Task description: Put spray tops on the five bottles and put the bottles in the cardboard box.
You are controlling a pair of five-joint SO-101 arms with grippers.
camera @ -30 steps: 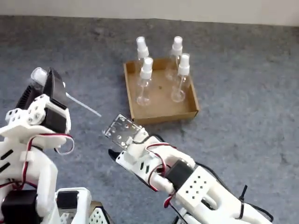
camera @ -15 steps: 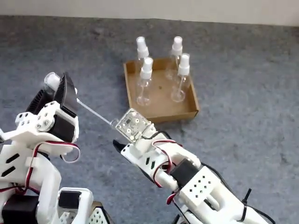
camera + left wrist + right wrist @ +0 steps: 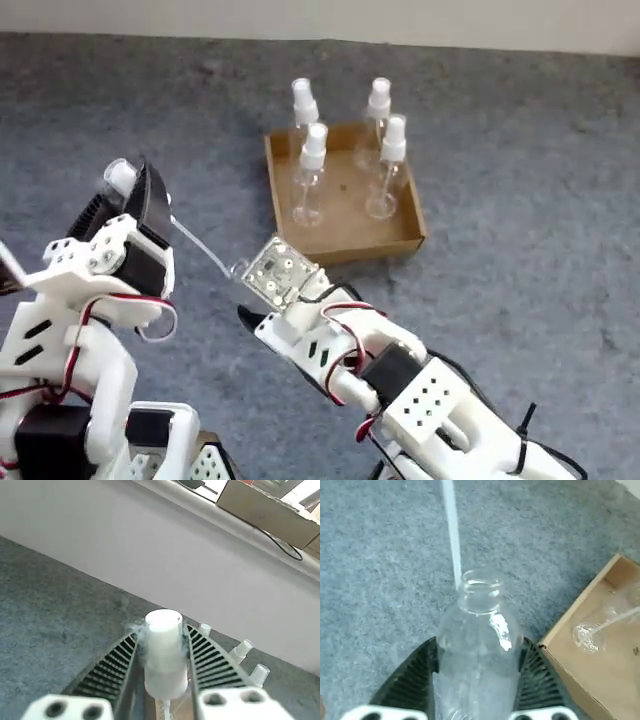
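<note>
Left arm: raised, off the left front corner of the cardboard box [image 3: 345,250], well apart from it. Left claw [image 3: 161,634] pinched the white spray top [image 3: 165,655] between both fingers. The top's thin dip tube [image 3: 205,248] slanted down toward the right claw.

Right arm: stretched low over the grey table [image 3: 520,200], its end just short of the box's front wall. Right claw [image 3: 479,647] was clamped around the clear open bottle [image 3: 477,630], mouth pointing away from the wrist. The tube end met the rim of the bottle mouth; could not tell whether it was inside.

Box contents: four capped bottles upright, two toward the back [image 3: 300,115] [image 3: 378,110] and two nearer the front [image 3: 310,175] [image 3: 388,165].
</note>
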